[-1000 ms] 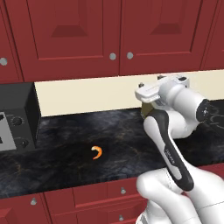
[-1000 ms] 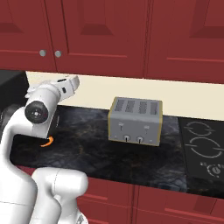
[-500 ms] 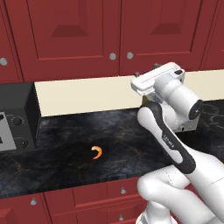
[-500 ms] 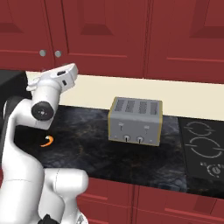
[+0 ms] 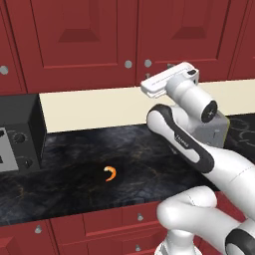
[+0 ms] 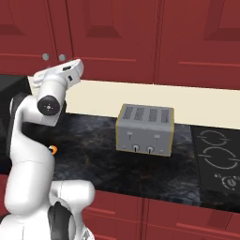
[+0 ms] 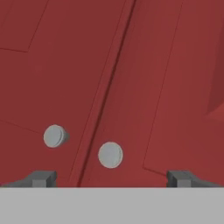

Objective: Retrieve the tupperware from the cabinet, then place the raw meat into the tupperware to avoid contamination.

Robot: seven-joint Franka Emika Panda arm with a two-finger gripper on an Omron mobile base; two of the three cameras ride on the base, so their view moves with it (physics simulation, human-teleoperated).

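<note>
gripper (image 7: pixel 109 178) spread wide, empty, aimed at the shut cabinet (image 7: pixel 144 65) — right door's knob (image 7: pixel 110 155) just ahead, slightly left of centre between the fingertips. raw meat (image 5: pixel 110 174) down on the counter (image 5: pixel 74 184).

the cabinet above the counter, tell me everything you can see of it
The cabinet is a dark red upper wall unit with raised-panel doors, looking like painted wood. Its doors are shut, meeting at a thin vertical seam. Two round silver knobs sit low on either side of that seam. It hangs above the cream backsplash and black stone counter. The gripper faces the knobs, fingertips spread wide, touching nothing. What is inside cannot be seen.
</note>
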